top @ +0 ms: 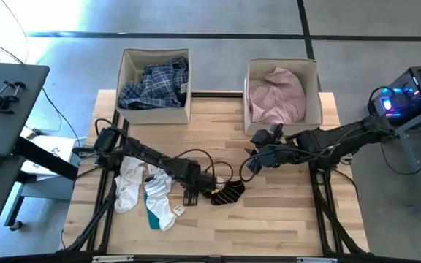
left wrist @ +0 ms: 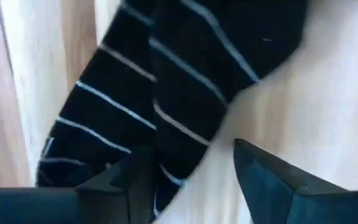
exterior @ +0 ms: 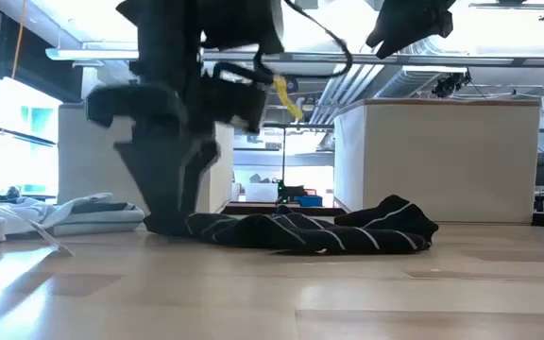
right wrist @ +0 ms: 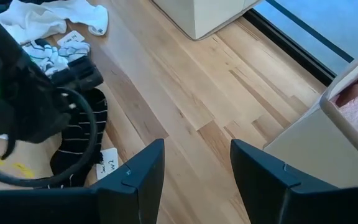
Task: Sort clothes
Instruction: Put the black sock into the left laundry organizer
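Observation:
The black striped socks [top: 229,193] lie flat on the wooden table near its middle; they also show in the low view [exterior: 348,231]. My left gripper [left wrist: 191,186] is open, pointing down over the socks' left end [exterior: 196,227]. My right gripper [right wrist: 197,174] is open and empty, up in the air to the right of the socks [top: 248,166]. White and teal socks [top: 148,193] lie on the table to the left. A blue-white plaid shirt [top: 156,84] lies in the left box and a pale pink shirt [top: 278,96] in the right box. My left gripper comes from above, pointing down, its fingers down at table height. One finger [left wrist: 129,186] stands over the striped sock's end [left wrist: 166,162], the other [left wrist: 272,180] over bare wood beside it. I cannot tell whether a finger touches the sock. The sock lies flat on the table.
Two beige fabric boxes [top: 126,73] [top: 248,77] stand at the table's far edge. A dark cable [top: 210,164] loops over the table by my left arm. Paper tags [right wrist: 107,165] lie by the socks. Bare wood lies between the socks and the right box.

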Controlling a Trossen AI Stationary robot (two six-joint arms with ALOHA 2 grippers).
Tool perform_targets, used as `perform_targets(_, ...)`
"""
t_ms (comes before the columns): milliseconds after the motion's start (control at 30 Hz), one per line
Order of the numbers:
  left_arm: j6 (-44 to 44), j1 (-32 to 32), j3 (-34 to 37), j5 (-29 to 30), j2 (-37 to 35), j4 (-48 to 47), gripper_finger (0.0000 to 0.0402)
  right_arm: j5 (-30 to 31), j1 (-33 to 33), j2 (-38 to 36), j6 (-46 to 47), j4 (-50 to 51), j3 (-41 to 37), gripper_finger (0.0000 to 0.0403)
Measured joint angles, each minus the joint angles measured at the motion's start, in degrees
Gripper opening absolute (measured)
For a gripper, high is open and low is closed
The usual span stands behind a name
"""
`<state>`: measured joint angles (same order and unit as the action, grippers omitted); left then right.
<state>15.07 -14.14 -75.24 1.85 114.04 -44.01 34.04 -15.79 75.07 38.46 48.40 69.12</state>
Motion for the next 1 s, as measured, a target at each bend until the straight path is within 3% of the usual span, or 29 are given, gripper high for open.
perform_targets(133, 6.28, 0.52, 1.55, 1.31, -0.22, 1.56, 0.0131, 0.07, 0.00, 0.00, 0.53, -0.23, 0.00, 0.0172)
perform_targets(267, 7.12, 0.62, 0.94, 1.93, -0.44, 1.23, 0.0036, 0.24, 0.00, 0.00, 0.53, -0.28, 0.00, 0.0172)
perform_targets(333, 7.14, 0.62, -0.10, 2.09, -0.93, 0.40, 0.0010, 0.26, 0.00, 0.00, 0.53, -0.33, 0.00, 0.0172)
perform_targets(567, 8.27, 0.12, -7.99, 9.58, -6.65, -11.58, 0.0003, 0.26, 0.00, 0.00, 0.53, -0.55, 0.00, 0.0172)
perform_targets(800, 13.51, 1.62, -14.48, 24.18, -18.11, -25.54, 0.0002, 0.26, 0.00, 0.00, 0.53, -1.73, 0.00, 0.0172)
perform_targets(1000, 18.83, 7.36, -16.63, 36.23, -29.83, -30.37, 0.0001, 0.26, 0.00, 0.00, 0.55, -3.48, 0.00, 0.0172)
